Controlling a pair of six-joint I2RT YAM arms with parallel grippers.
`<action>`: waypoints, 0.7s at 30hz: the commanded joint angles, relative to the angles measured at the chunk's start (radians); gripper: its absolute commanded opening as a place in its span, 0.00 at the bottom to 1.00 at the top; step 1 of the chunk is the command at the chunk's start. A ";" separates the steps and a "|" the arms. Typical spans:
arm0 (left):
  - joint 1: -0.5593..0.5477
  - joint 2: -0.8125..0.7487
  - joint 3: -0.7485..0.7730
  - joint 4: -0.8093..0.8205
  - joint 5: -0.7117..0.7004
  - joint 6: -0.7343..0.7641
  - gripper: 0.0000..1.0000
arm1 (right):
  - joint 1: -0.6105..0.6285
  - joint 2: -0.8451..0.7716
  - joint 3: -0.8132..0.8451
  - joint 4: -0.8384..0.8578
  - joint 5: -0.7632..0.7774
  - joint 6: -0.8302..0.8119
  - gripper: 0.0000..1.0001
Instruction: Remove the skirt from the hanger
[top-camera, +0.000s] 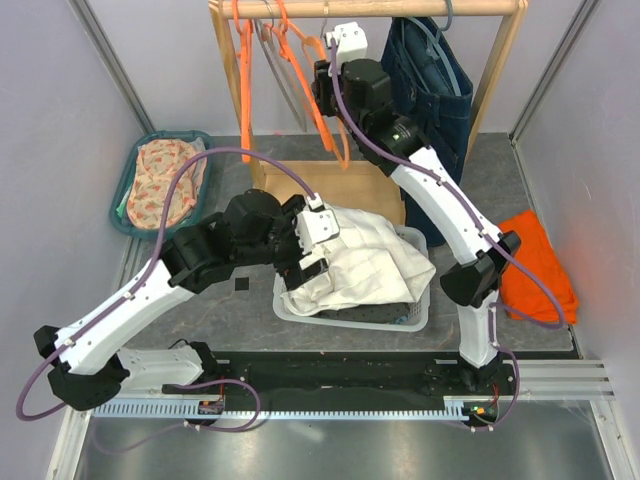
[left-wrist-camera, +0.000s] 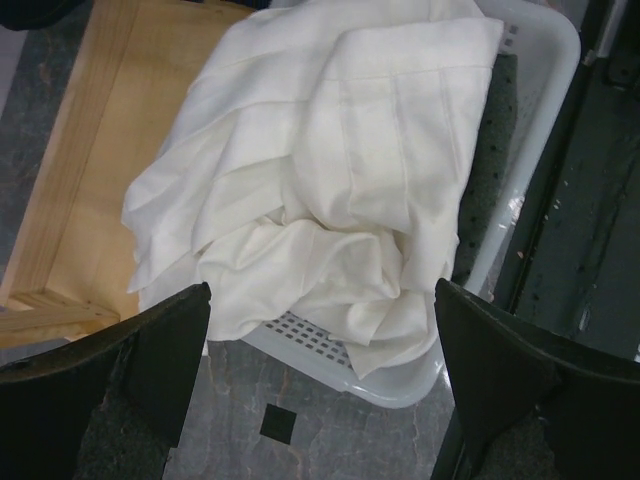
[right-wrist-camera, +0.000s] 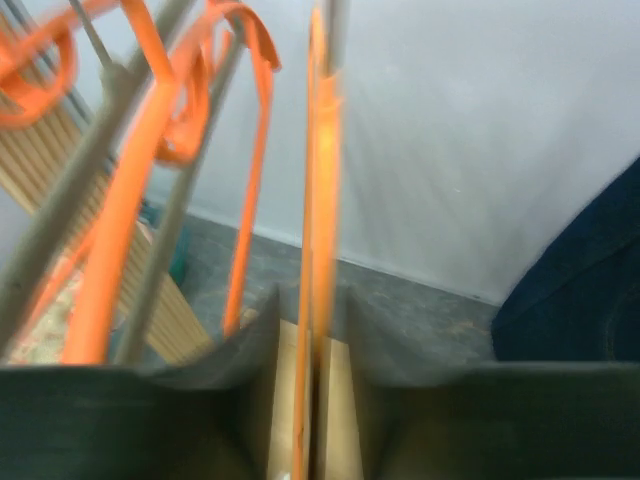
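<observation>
The white skirt (top-camera: 365, 260) lies crumpled in a white perforated basket (top-camera: 345, 321), off any hanger. In the left wrist view the skirt (left-wrist-camera: 330, 170) spills over the basket rim (left-wrist-camera: 400, 385). My left gripper (top-camera: 322, 250) hovers at the basket's left side, open wide with nothing between its fingers (left-wrist-camera: 320, 380). My right gripper (top-camera: 325, 85) is up at the rack. An empty orange hanger (top-camera: 328, 125) runs between its fingers. In the right wrist view the hanger (right-wrist-camera: 320, 200) stands in a narrow gap of the gripper (right-wrist-camera: 311, 305), with wood showing on both sides of it.
A wooden rack rail (top-camera: 370, 8) carries more orange hangers (top-camera: 245, 60) and a hanging denim garment (top-camera: 430, 80). A teal basket (top-camera: 128, 190) with patterned cloth stands at the left. An orange cloth (top-camera: 535, 265) lies at the right. A black square (left-wrist-camera: 278, 424) marks the table.
</observation>
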 joint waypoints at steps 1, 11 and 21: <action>0.024 0.030 -0.056 0.148 -0.091 -0.059 1.00 | 0.003 -0.105 -0.153 -0.016 0.144 -0.020 0.61; 0.031 0.143 -0.240 0.403 -0.227 -0.079 1.00 | 0.003 -0.505 -0.493 0.077 0.198 -0.017 0.91; 0.031 0.309 -0.237 0.712 -0.436 -0.021 0.99 | 0.001 -0.671 -0.521 0.078 0.299 -0.078 0.92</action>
